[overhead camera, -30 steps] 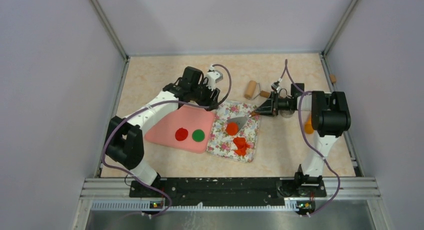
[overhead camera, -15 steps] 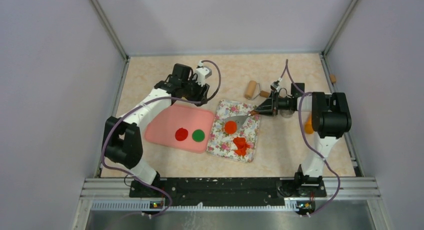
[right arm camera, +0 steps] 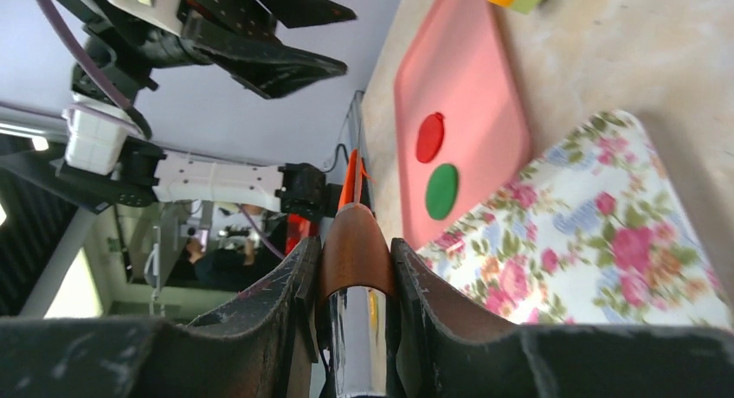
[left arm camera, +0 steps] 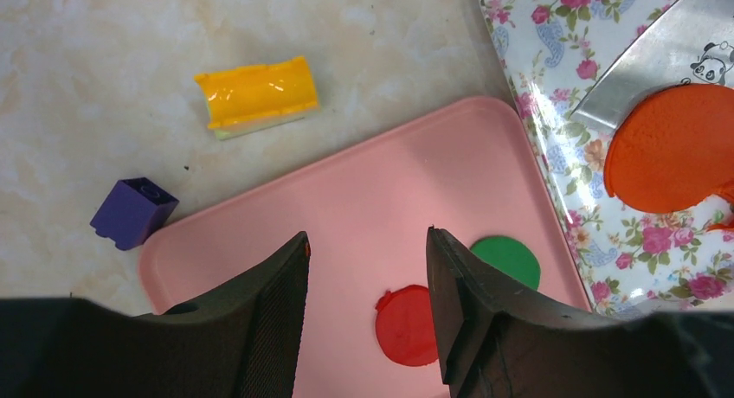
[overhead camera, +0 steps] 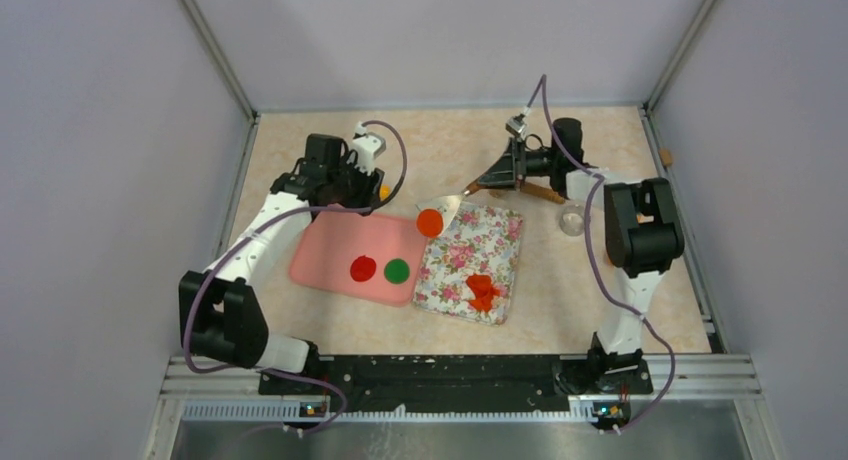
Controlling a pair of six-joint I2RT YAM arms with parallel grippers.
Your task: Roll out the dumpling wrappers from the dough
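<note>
Bordering the pink tray [overhead camera: 330, 265] on its right edge is the floral mat [overhead camera: 490, 250]; a yellow block and a purple block lie beyond the tray's far edge. The orange-red wrapper [overhead camera: 431, 222] is flat and round, resting on the spatula [overhead camera: 450, 202] blade by the tray's far right corner. Right fingers [right arm camera: 286, 311] clamp the spatula handle. Left fingers [left arm camera: 260, 329] are spread and empty above the tray, apart from that wrapper. A red wrapper [overhead camera: 363, 268] and a green wrapper [overhead camera: 397, 270] lie on the tray.

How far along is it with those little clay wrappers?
Done: a red wrapper and a green wrapper lie on the pink tray. In hand: the right fingers hold a spatula with the orange-red wrapper on its blade. Left: setting it down, perhaps reworking the dough scrap on the floral mat.
</note>
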